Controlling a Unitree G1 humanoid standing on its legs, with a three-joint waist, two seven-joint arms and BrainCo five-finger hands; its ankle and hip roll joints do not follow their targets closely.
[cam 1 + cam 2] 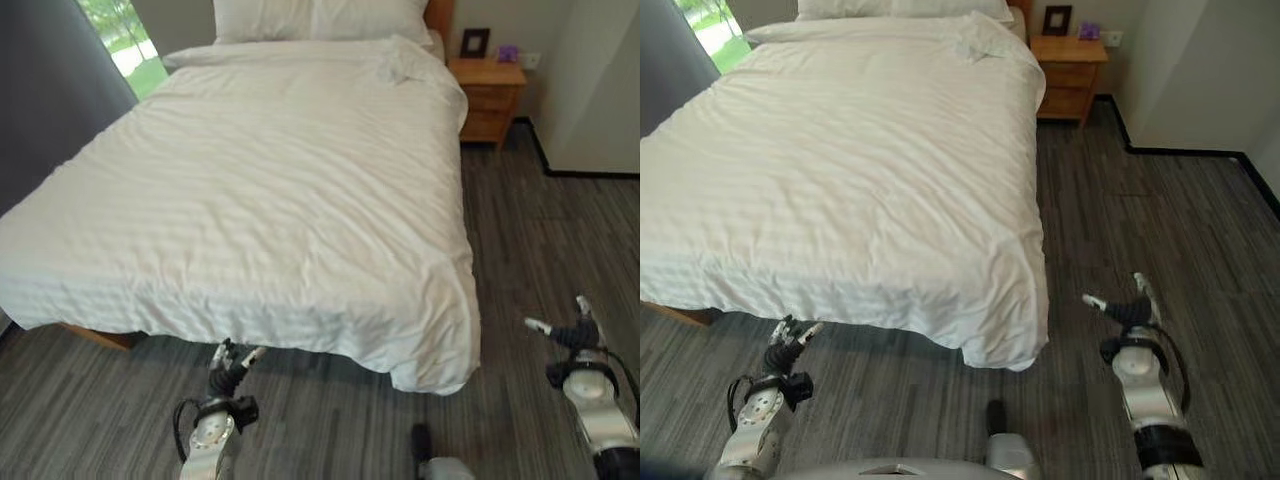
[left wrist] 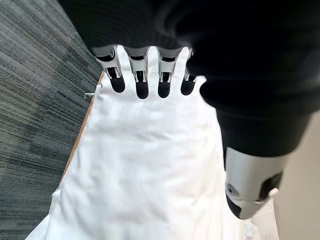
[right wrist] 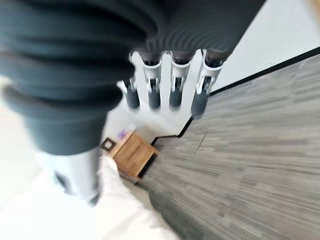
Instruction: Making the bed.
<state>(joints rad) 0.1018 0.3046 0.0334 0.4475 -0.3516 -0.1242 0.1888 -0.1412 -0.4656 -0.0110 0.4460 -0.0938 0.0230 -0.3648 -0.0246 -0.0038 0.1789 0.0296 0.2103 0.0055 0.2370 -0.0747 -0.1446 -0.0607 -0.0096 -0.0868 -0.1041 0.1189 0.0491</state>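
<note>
Grey floor (image 1: 540,220) at the bed's (image 1: 250,180) foot: left robot hand (image 1: 228,367) and right robot hand (image 1: 570,335) hover, fingers spread, holding nothing, the left at the duvet's (image 1: 300,300) hanging edge, the right to the right of it.

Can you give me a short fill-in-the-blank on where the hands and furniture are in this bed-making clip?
1. The duvet spread over the bed is ___ in colour.
2. The left hand hovers at the foot edge of the bed with its fingers ___ and holding nothing.
3. The right hand is open above the ___, clear of the duvet.
4. The wooden nightstand stands beside the ___ end of the bed.

Missing words: white; open; floor; pillow
</note>
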